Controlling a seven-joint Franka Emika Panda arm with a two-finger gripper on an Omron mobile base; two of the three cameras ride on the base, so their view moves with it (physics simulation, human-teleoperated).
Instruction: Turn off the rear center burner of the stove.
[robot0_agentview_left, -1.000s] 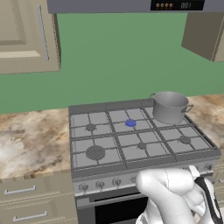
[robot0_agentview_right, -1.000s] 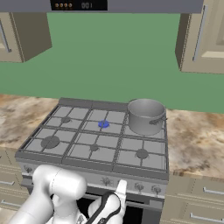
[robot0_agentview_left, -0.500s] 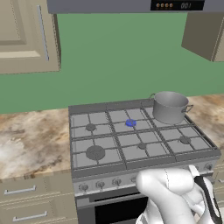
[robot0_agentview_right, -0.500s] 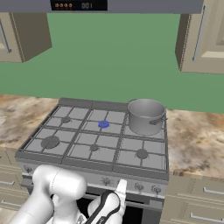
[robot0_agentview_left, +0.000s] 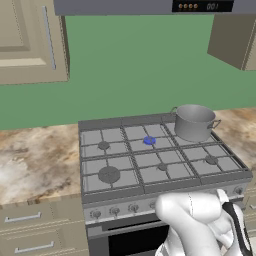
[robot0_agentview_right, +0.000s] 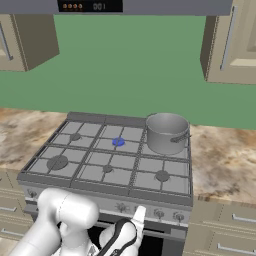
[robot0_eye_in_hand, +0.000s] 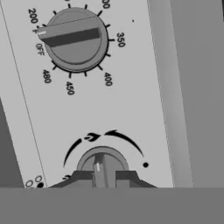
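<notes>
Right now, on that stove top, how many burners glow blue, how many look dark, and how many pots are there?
Blue-glowing burner: 1
Dark burners in view: 4
Pot: 1
Total: 6

Stove top with one pot on it

The stove (robot0_agentview_left: 165, 172) sits between marble counters (robot0_agentview_left: 35, 165), and a steel pot (robot0_agentview_left: 194, 122) is parked on its back right grate.

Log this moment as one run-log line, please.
phase: grasping knob | gripper: shut on burner knob | rear center burner: lit blue | pot: rear right of stove
</notes>
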